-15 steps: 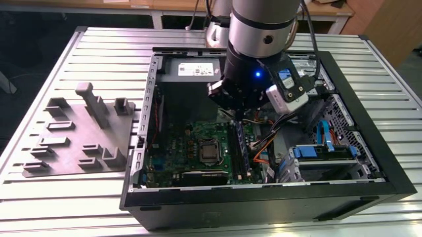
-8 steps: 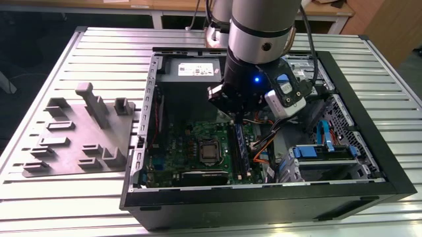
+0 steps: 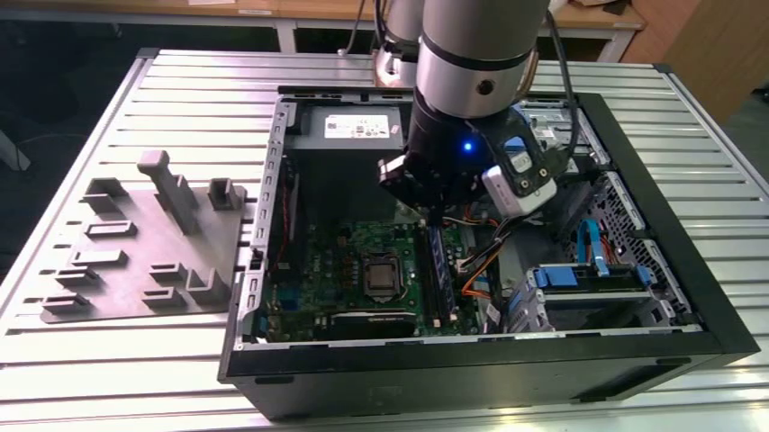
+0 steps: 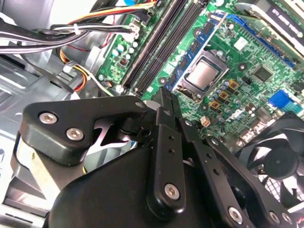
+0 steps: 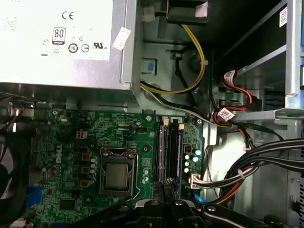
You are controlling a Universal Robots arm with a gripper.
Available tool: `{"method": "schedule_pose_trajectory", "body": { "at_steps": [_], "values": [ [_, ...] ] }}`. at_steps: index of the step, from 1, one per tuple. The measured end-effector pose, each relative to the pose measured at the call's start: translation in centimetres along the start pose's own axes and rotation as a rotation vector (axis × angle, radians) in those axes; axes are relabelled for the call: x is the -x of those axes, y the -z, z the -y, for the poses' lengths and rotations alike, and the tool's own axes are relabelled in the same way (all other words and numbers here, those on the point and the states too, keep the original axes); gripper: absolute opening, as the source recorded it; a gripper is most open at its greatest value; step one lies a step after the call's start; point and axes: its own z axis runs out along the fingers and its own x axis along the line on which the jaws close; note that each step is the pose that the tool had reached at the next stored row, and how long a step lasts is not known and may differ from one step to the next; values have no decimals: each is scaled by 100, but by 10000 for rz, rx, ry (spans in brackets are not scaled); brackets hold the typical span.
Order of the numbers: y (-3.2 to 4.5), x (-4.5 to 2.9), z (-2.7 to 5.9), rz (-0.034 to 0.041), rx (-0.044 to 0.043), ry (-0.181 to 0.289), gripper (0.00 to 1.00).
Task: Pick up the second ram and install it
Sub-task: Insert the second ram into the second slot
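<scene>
The table (image 3: pixel 132 360) in my exterior view is grey metal. Its top is made of long ribbed slats running from the exterior view's left to its right, with dark grooves between them. Room light falls evenly on it, and I get pale glints along the nearest slats. Behind it stands a bench with a light wooden top (image 3: pixel 276 9) on a white frame (image 3: pixel 286 38). Under that bench the floor (image 3: pixel 60 63) is dark, nearly black. At the exterior view's upper right I make out a brown wooden panel (image 3: pixel 687 36), possibly the side of a cabinet. A pale slanted bar (image 3: pixel 10 148) crosses the exterior view's left edge.
</scene>
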Motion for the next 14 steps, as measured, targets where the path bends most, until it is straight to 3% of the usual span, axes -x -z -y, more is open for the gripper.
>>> {"method": "schedule_pose_trajectory", "body": {
  "at_steps": [8,14],
  "values": [
    [-84,4,5,-1,-4,-9,12],
    [-190,5,10,0,-3,-21,12]
  ]
}}
